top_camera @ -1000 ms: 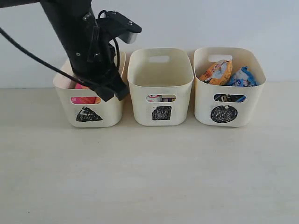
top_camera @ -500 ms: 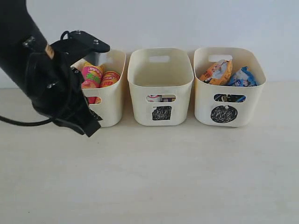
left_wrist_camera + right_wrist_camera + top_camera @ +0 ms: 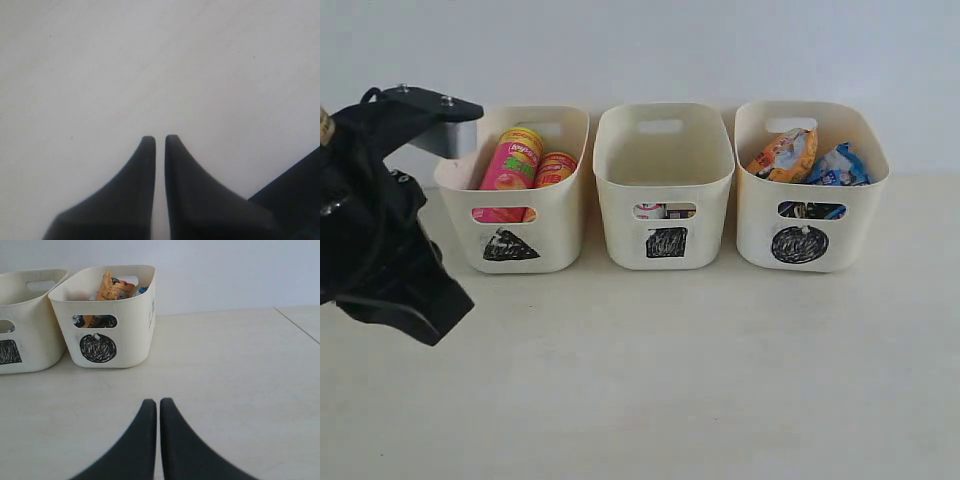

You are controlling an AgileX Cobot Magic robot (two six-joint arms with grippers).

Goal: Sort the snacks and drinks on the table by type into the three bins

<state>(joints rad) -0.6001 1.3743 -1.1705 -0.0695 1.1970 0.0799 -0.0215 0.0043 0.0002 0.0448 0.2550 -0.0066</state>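
my left pincer at left edge of frame, over bare table, tips nearly touching, nothing between. triangle bin left of row: pink tube, red-orange tube. square bin centre: small carton behind cutout. circle bin right: orange packet, blue packet. my right pincer narrow, empty.
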